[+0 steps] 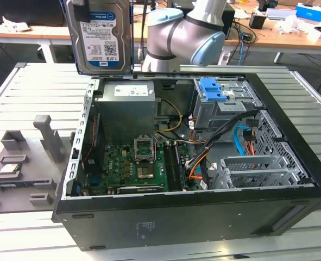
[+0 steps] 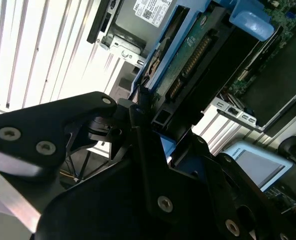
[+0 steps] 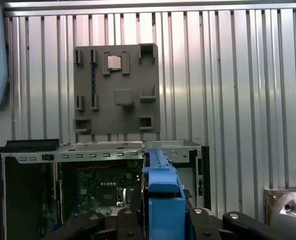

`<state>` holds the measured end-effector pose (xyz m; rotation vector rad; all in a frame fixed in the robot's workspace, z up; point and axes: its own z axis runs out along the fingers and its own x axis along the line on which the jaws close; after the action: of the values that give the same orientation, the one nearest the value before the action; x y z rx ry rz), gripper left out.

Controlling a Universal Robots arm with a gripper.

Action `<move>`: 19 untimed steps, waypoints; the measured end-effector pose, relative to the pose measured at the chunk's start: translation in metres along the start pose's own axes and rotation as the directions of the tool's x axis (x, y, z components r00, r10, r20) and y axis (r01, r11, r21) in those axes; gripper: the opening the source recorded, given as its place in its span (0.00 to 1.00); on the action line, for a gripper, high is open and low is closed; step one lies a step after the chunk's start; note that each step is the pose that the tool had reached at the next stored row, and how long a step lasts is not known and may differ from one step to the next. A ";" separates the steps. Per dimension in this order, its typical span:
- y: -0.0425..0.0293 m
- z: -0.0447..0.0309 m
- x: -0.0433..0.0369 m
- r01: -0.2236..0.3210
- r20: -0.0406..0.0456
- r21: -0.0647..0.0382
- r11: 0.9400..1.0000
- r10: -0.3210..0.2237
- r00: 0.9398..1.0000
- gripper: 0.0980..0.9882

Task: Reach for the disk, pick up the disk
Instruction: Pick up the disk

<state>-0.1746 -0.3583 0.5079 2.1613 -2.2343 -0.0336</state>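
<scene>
1. Nearest in the exterior view: black metal computer case (image 1: 176, 220), lying on its side with the open face up, on a slatted silver metal table (image 1: 35, 87).
2. Inside the case, near-left: green motherboard (image 1: 130, 163). Near-right: bare silver drive cage (image 1: 252, 168), with orange and blue cables just beside it.
3. Left of the case on the table: grey plastic fixture tray (image 1: 19, 163) with upright blocks.
4. Farther in: grey boxy power supply (image 1: 126, 106) at the case's far-left, and a blue plastic latch (image 1: 213, 89) atop the far-right metal cage.
5. Above the case's far-left edge: flat rectangular silver disk (image 1: 103, 35) with a white-and-blue label and blue plastic bracket, upright in the air, clear of the case, label facing the camera.
6. Black gripper (image 3: 163, 221) clamped on the disk (image 3: 160, 180), one finger on each side of the blue bracket in the first wrist view. In the second wrist view, a black finger (image 2: 145, 150) pressed against the disk's edge.
7. Behind the disk: grey and light-blue robot arm (image 1: 182, 32). Farthest: wooden desks (image 1: 279, 33) with clutter.
</scene>
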 end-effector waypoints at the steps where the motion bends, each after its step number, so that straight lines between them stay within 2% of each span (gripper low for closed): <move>1: -0.0047 -0.0002 -0.0002 0.000 0.000 0.000 1.000 0.000 1.000 0.30; 4: -0.0173 -0.0006 -0.0006 0.000 0.000 0.000 1.000 0.000 1.000 0.30; 11: -0.0328 -0.0013 -0.0011 0.000 0.000 0.000 1.000 0.000 1.000 0.30; 12: -0.0357 -0.0014 -0.0012 0.000 0.000 0.000 1.000 0.000 1.000 0.30; 14: -0.0463 -0.0018 -0.0015 0.000 0.000 0.000 1.000 0.000 1.000 0.30; 19: -0.0598 -0.0023 -0.0020 0.000 0.000 0.000 1.000 0.000 1.000 0.30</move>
<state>-0.1147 -0.3583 0.5079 2.1614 -2.2343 -0.0337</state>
